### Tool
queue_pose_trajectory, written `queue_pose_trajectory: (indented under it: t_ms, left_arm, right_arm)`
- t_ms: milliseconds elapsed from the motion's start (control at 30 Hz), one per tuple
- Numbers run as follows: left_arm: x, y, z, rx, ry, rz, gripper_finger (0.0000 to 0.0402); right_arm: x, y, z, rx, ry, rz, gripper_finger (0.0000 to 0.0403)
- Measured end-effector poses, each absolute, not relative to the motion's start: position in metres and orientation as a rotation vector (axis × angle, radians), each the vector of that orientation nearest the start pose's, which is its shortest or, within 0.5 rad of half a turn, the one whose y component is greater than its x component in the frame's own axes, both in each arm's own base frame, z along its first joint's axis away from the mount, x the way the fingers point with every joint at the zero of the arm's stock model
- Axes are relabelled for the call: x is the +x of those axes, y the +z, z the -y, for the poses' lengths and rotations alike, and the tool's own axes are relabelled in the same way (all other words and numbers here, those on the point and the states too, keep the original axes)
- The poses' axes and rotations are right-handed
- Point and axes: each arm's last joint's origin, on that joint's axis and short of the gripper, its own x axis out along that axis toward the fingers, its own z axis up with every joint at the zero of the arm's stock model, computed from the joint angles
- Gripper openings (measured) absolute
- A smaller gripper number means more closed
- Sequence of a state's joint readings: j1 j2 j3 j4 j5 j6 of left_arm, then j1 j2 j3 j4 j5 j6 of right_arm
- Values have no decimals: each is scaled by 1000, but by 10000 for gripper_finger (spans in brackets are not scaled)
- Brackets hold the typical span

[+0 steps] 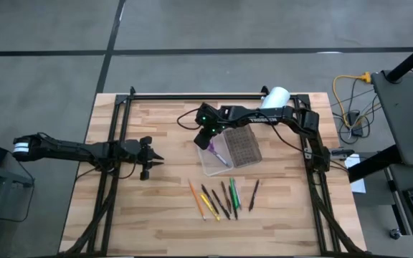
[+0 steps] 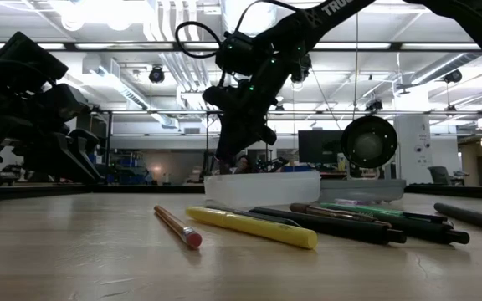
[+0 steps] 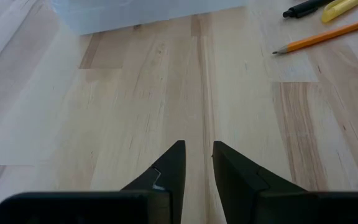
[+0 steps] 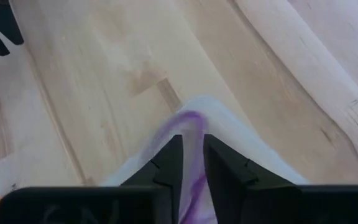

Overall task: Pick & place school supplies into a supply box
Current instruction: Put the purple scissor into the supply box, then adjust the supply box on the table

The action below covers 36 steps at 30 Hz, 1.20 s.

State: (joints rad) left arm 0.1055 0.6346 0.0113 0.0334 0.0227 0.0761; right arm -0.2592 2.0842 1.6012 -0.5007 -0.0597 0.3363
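The supply box lies open at the table's middle, with its whitish tray point(image 1: 214, 162) beside its grey ribbed lid point(image 1: 241, 147). My right gripper point(image 1: 206, 141) hovers over the tray's far left corner, slightly open and empty above the purple-handled scissors point(image 4: 189, 122). Several pens and pencils point(image 1: 221, 198) lie flat on the wood nearer the front edge: an orange pencil point(image 2: 176, 226), a yellow pen point(image 2: 253, 226), and green and dark ones. My left gripper point(image 1: 158, 157) waits left of the box just above the wood, its fingers a narrow gap apart point(image 3: 199, 149). My right gripper holds nothing between its two fingers, coming from above and pointing down. A purple handle loop point(image 4: 190, 119) shows past the fingertips point(image 4: 171, 155), in the tray's corner point(image 4: 229, 127). The rest of the scissors shows in the tray.
A white cylinder point(image 1: 276, 97) lies by the far right corner near the right arm's base. Black frame rails point(image 1: 113, 143) run along the table's left, right and far sides. Bare wood point(image 1: 156, 208) stretches left of the pens, between them and the left rail.
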Motion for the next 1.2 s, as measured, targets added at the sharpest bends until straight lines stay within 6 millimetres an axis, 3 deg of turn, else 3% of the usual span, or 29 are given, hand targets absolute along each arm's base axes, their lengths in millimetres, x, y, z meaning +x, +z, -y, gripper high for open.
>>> queue_pose_trajectory:
  t_ms: [367, 833, 1100, 1200]
  left_arm:
    - [121, 112, -12, 36, 58, -592, 66]
    - [121, 112, -12, 36, 58, -592, 66]
    - [121, 112, -12, 36, 57, -592, 66]
    - [121, 112, -12, 36, 58, -592, 67]
  right_arm:
    - [433, 192, 113, 465, -347, -941, 86]
    - [431, 188, 104, 308, -253, -1015, 66]
    - [437, 160, 105, 178, -185, -1069, 64]
    - [438, 158, 106, 157, -173, -1071, 65]
